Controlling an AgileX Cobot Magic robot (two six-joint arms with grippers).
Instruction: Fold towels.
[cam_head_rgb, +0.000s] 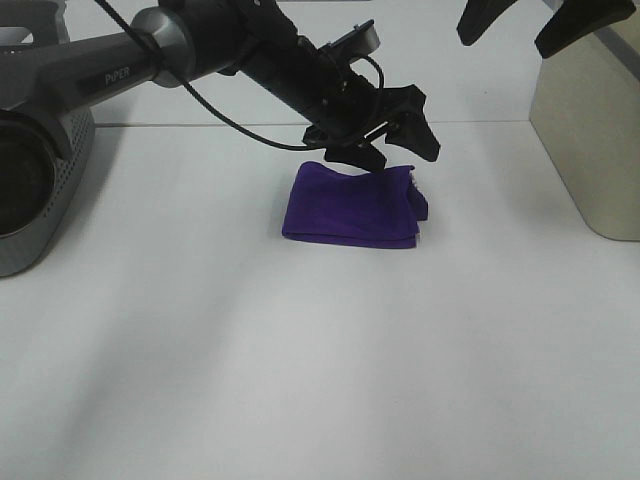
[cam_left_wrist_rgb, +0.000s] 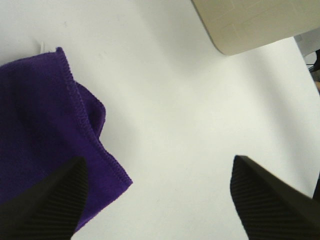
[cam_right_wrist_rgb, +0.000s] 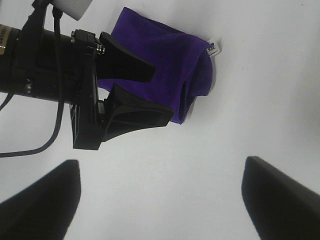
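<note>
Towel folded, on table | left tool spread, just above

My left gripper hangs spread just above the folded towel's far edge; bare white table lies open in front; a beige box blocks the right; a grey bin the left.

The white tabletop carried a folded purple towel near its middle, a beige box at the right edge and a grey bin at the left.
</note>
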